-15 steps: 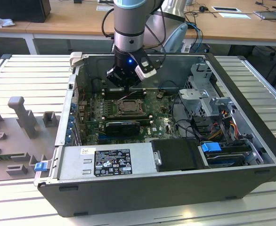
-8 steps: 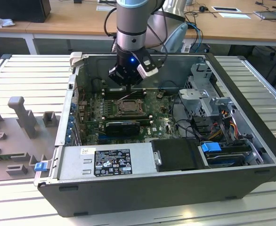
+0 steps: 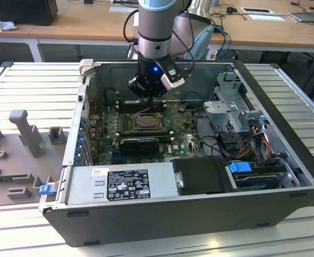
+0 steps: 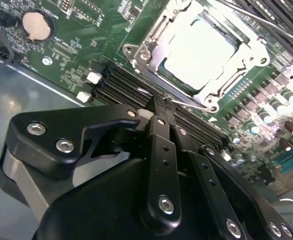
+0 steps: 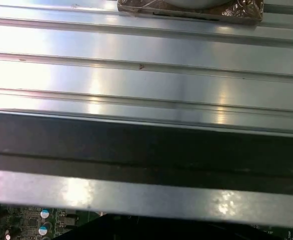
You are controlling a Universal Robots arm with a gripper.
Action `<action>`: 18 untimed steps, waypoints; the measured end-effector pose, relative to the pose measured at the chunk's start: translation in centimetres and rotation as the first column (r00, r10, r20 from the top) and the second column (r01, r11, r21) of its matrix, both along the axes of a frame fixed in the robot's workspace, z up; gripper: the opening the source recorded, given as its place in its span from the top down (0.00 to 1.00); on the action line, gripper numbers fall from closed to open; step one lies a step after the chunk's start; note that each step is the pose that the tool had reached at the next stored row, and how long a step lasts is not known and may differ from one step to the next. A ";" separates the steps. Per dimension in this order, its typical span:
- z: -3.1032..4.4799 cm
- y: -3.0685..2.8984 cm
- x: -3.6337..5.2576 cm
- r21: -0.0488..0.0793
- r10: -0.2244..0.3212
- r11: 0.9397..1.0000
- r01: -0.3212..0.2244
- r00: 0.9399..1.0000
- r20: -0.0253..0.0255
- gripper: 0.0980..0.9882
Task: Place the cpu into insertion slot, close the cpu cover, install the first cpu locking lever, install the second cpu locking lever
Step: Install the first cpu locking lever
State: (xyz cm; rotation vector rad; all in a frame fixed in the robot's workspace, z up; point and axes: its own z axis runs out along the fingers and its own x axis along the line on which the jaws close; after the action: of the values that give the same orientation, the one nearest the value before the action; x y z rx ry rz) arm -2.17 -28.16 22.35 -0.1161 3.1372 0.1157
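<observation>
The cpu [image 4: 199, 52] lies with its silvery top up in the insertion slot [image 3: 146, 122] on the green board. The cpu cover [image 4: 151, 50] is down around it, framing the chip through its window. One thin locking lever [image 4: 190, 104] runs along the socket edge nearest my fingertips, and another rod [image 4: 266, 25] runs along the far side. My gripper [image 4: 159, 106] hangs just behind the socket, over the memory slots. Its two narrow black fingers are pressed together with nothing between them, the tips close to the near lever's end. In the exterior view the gripper [image 3: 148, 97] sits low inside the case.
Black memory slots [image 4: 116, 85] and a coin battery [image 4: 35, 26] flank the socket. A black card [image 3: 140, 143], the power supply [image 3: 119, 184] and a drive cage [image 3: 232, 107] crowd the case. The case's back wall [image 5: 146, 140] stands close behind the wrist.
</observation>
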 end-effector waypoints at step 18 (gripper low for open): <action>-0.67 0.00 0.55 0.000 -0.002 1.000 0.002 1.000 0.000 0.99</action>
State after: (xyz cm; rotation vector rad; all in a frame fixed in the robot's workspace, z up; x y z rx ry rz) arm -1.63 -28.15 21.68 -0.1125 3.1372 0.1160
